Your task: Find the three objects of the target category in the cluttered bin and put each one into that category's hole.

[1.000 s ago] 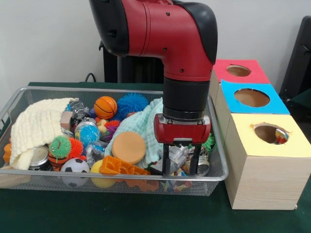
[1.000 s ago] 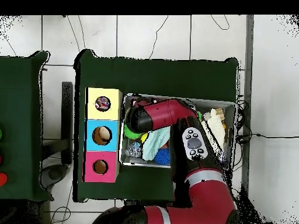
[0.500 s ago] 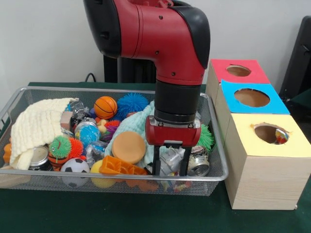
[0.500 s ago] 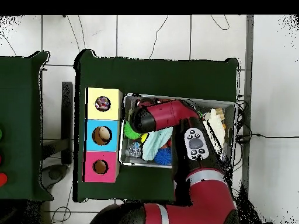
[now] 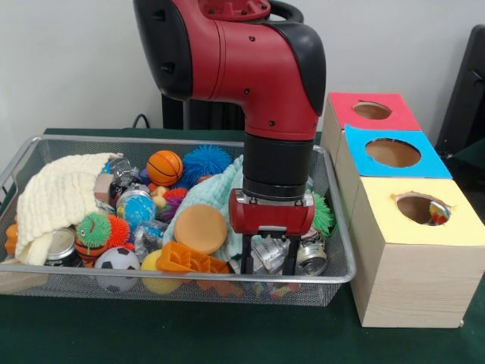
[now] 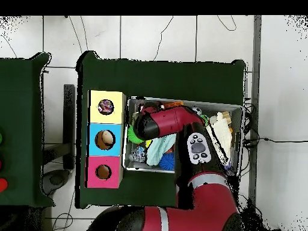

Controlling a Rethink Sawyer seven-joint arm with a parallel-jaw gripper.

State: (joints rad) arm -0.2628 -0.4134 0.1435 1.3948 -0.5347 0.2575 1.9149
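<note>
The wire mesh bin point(image 5: 151, 279) is full of toys and also shows in the overhead view point(image 6: 228, 106). My gripper point(image 5: 270, 263) hangs inside its near right corner. It is open, with one finger on each side of a crumpled white, shiny piece point(image 5: 267, 252). I cannot tell whether that piece carries coloured dots. The hole point(image 5: 419, 208) in the yellow-topped box point(image 5: 455, 227) shows a multicolour piece point(image 5: 438, 213) inside. In the overhead view the arm point(image 6: 162, 122) hides the gripper, and the hole point(image 6: 106, 107) shows the same coloured piece.
Blue-topped box point(image 5: 392, 153) and red-topped box point(image 5: 371, 111) stand behind the yellow one. In the bin lie a cream cloth point(image 5: 57, 197), a teal cloth point(image 5: 216, 193), an orange disc point(image 5: 200, 229), a basketball point(image 5: 164, 167), a soccer ball point(image 5: 117, 260) and a can point(image 5: 311, 258).
The gripper has shifted a little to the picture's left in the front view and sunk slightly over the crumpled piece. Its finger spacing looks the same.
</note>
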